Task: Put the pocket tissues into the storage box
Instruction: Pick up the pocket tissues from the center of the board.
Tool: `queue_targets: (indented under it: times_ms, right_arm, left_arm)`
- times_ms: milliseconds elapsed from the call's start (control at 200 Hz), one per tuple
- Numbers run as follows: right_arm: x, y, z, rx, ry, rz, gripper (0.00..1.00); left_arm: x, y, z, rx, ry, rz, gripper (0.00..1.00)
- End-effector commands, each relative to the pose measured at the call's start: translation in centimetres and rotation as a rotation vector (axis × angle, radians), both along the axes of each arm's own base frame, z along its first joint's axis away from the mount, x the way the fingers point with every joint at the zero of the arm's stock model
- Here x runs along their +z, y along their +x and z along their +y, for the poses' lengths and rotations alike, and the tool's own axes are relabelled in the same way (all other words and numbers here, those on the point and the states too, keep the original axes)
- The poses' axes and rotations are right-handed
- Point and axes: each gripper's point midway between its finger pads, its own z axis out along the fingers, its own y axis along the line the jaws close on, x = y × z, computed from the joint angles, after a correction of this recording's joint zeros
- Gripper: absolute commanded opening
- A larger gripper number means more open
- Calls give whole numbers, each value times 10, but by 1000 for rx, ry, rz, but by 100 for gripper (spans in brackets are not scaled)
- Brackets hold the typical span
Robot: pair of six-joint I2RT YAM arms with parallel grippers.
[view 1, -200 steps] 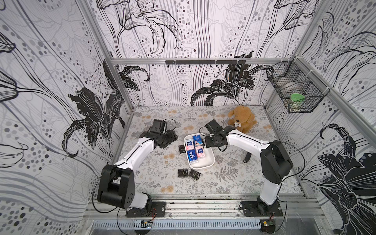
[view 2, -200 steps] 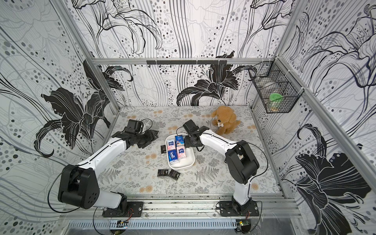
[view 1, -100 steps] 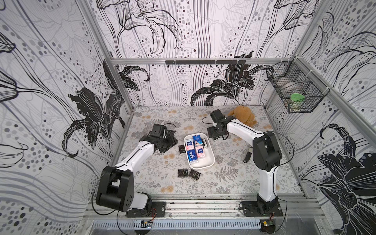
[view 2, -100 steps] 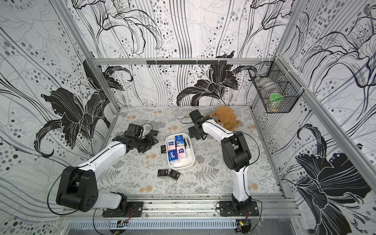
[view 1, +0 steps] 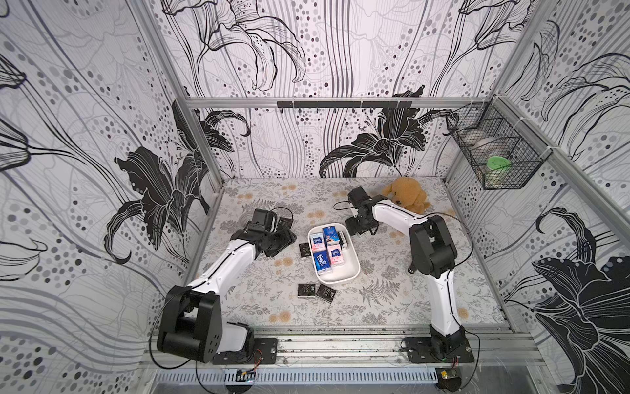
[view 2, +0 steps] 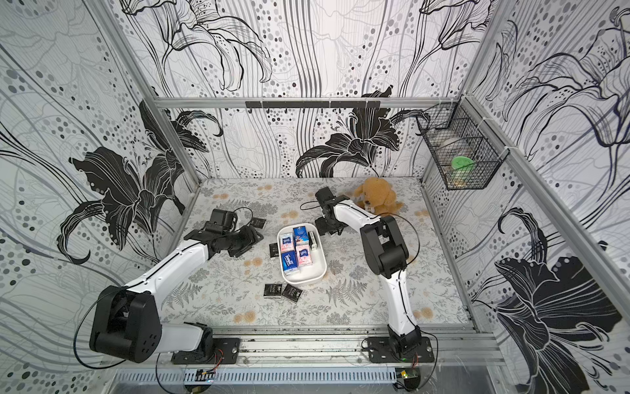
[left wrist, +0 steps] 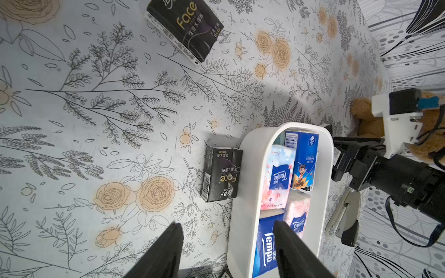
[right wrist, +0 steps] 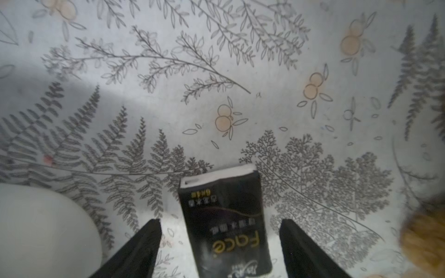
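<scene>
The white storage box sits mid-table and holds several blue and pink-white pocket tissues. Black packets lie outside it: one against its left wall, two by its front edge, one behind my left gripper. My right gripper is open, low over another black packet that lies between its fingers with a gap on each side, beside the box's far right corner. My left gripper is open and empty, left of the box.
A brown teddy bear sits at the back right, close behind the right arm. A black wire basket hangs on the right wall. A grey and black stick-like object lies right of the box.
My right gripper left the box's far edge, swung back toward the teddy, and now sits low over the black packet with jaws wider. The left gripper shifted slightly toward the front.
</scene>
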Motion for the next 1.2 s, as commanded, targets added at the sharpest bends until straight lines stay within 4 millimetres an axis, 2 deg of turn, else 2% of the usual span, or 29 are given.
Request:
queue_targets:
  times_ms: [0,225,315,375,456,471,591,746,891,976,1006,1016,1041,1192]
  right_arm:
    - [-7,-4,-1,9,5,39,76]
    - [-14,-9,-8,-27,25,66,49]
    - [-10,-12,-12,-36,15,58,44]
    - [-4,-15,-16,-51,9,49,44]
    - [16,-16,-19,-81,21,17,43]
    - [14,-21,-22,-90,16,28,43]
    - [40,-36,-23,-136,81,18,43]
    - [71,-63,-8,-162,262,34,44]
    - [91,-89,3,-177,388,56,44]
    - [100,-103,6,-182,418,58,44]
    - [97,-108,9,-187,427,71,45]
    - [104,-110,9,-185,440,60,45]
    - [106,-115,12,-183,457,61,45]
    - [100,-141,40,-173,529,99,45]
  left_arm:
    - [1,-1,11,21,22,-16,64]
    - [6,0,15,29,33,-28,65]
    - [7,1,14,30,29,-30,64]
    - [6,1,14,30,26,-27,64]
    - [5,2,13,30,26,-27,64]
    - [5,3,13,28,25,-28,64]
    - [5,7,11,29,12,-29,64]
    - [4,14,6,24,-12,-33,64]
    - [1,19,3,24,-30,-29,64]
    - [-1,20,1,23,-43,-25,65]
    - [-2,20,0,23,-48,-22,64]
    - [-2,20,0,24,-49,-23,65]
    - [-3,20,-1,24,-52,-22,64]
    - [-7,19,-3,20,-64,-10,65]
